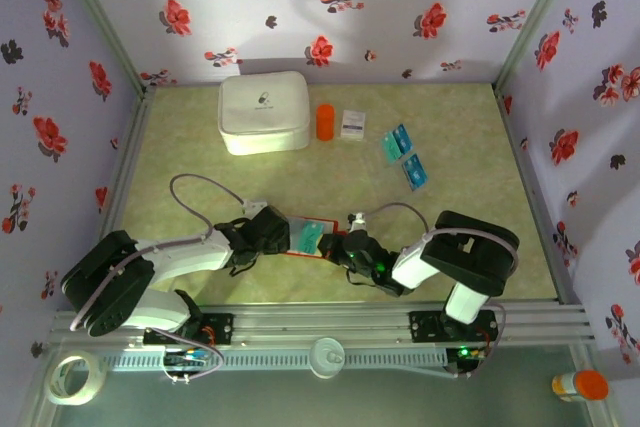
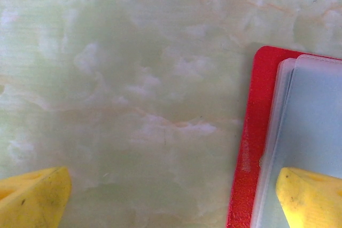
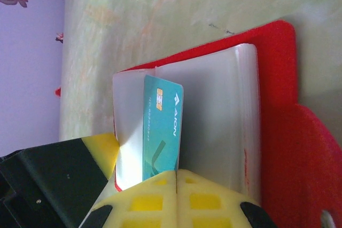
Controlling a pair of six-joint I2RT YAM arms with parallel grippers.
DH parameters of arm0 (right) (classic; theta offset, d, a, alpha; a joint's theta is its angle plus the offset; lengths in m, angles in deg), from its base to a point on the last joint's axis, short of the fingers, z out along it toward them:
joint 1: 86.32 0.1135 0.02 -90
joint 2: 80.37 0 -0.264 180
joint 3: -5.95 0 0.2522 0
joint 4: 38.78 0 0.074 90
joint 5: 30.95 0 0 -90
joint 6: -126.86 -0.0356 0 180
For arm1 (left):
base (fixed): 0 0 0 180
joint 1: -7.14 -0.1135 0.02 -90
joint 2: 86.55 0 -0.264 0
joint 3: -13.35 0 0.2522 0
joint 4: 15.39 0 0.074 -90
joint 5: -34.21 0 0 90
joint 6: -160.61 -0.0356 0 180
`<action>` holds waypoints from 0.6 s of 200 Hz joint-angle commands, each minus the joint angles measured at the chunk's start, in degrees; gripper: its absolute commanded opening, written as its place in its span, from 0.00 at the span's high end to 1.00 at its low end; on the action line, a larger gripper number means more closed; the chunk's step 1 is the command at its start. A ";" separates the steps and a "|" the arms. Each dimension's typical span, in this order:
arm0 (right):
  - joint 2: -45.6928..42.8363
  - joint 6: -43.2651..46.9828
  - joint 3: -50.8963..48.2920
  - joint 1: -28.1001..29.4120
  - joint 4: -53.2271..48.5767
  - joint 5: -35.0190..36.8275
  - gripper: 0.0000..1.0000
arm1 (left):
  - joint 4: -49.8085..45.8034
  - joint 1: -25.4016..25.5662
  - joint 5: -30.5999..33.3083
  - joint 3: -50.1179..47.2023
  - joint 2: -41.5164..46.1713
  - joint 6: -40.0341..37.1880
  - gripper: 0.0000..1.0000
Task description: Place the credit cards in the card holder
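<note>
Leaning in over the pale green, marble-veined counter, I had both arms meeting near its front middle, where the red card holder lay opened flat. My right hand was pinched closed on the near end of a teal credit card, whose far end rested on the holder's cloudy clear pockets, close by the fold. My left hand was spread wide: one yellow fingertip sat over the clear pocket at the holder's edge, the other over bare counter; whether it pressed down I could not tell. Further back on the right, well apart from the holder, the other credit cards lay in two small teal-and-blue clusters. Near the back wall sat a white zip case, an orange cylinder just beside it, then a small white packet. Lilac walls printed with red and dark flowers closed in the counter on three sides, with grey metal strips up the corners. Down by the rail at my bases sat a roll of tape on the left and an orange-capped bottle on the right
</note>
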 commanded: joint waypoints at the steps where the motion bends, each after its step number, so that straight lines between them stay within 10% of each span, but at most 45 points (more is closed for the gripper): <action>1: 0.34 -0.65 0.34 0.32 -7.85 -2.98 1.00 | -4.32 0.26 0.73 -1.91 -1.85 0.28 0.01; 120: 2.28 0.10 3.98 -2.81 -12.87 -9.77 1.00 | -3.54 0.31 0.71 -2.65 -1.95 0.56 0.01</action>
